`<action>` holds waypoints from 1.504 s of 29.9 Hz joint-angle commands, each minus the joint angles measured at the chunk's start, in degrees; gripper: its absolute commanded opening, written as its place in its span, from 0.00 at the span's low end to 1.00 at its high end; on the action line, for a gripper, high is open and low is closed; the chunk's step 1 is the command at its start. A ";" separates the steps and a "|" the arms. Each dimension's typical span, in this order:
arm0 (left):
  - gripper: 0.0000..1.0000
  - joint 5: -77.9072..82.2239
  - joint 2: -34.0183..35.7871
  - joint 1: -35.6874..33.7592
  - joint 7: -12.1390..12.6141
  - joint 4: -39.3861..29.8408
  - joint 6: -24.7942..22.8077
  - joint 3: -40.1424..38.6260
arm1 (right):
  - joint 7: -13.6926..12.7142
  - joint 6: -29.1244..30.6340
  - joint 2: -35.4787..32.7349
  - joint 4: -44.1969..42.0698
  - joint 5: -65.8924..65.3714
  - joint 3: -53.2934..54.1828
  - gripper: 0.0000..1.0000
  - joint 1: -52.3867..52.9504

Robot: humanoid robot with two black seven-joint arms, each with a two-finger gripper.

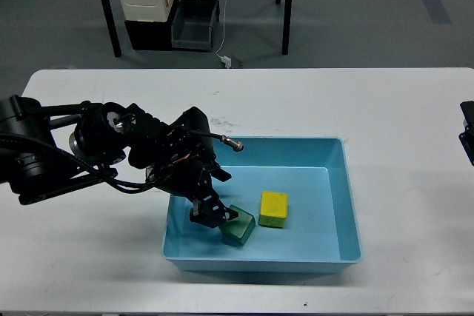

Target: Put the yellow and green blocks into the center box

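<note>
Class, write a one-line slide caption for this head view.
Left claw at the green block inside the blue tray, yellow block resting beside it.

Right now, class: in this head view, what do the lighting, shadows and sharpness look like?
Head view: even, soft overhead light; the tray casts a faint shadow along its front edge on the white table; no strong glare; the yellow block and green block are sharp; the dark left gripper loses detail, its fingers hard to separate; the right arm is cropped at the edge.
</note>
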 commanded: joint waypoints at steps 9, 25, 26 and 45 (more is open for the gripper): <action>1.00 -38.61 2.02 3.59 0.00 0.70 0.00 -17.11 | -2.32 0.64 0.61 0.18 1.75 -0.84 1.00 2.37; 1.00 -102.44 8.70 38.74 0.00 -5.37 12.08 -45.96 | -27.02 9.96 5.71 0.53 52.79 -0.58 1.00 5.02; 1.00 -106.65 8.53 40.50 0.00 -5.54 13.84 -46.14 | -28.25 9.70 6.32 0.53 55.52 -0.23 1.00 4.93; 1.00 -156.17 7.91 56.95 0.00 -9.76 5.34 -46.23 | -29.32 9.52 20.22 2.55 67.59 3.82 1.00 -4.73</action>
